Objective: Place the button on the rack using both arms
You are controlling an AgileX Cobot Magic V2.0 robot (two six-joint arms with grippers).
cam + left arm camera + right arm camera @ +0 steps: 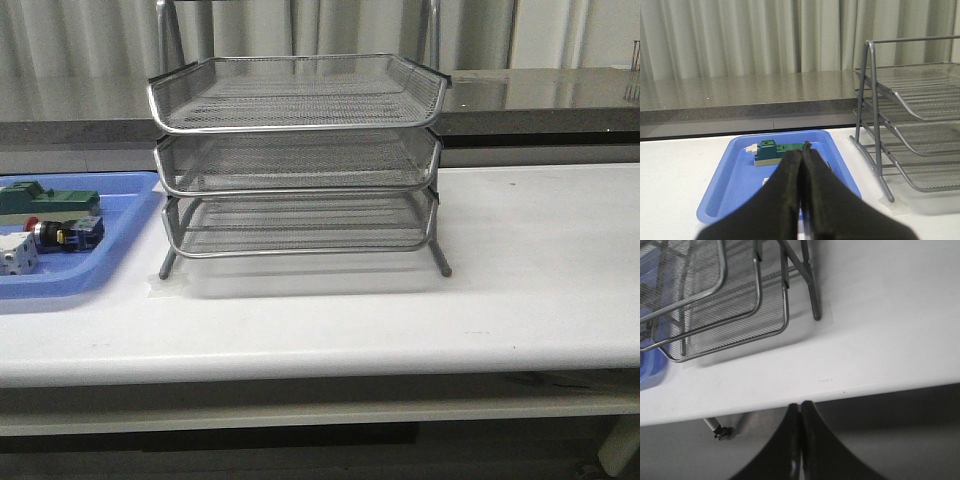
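Waiting to start: rack [296, 160] fills frame center, all tiers bare; blue tray [115, 240] at left edge holds the button [62, 233], ungrasped. Left gripper [803, 150] and right gripper [800, 407] both closed, empty. Next: right opens.

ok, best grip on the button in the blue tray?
The button lies on its side in the blue tray, red head toward the robot's left. Likely best: left gripper comes from above, fingers across the black collar, clear of the white part beside it.
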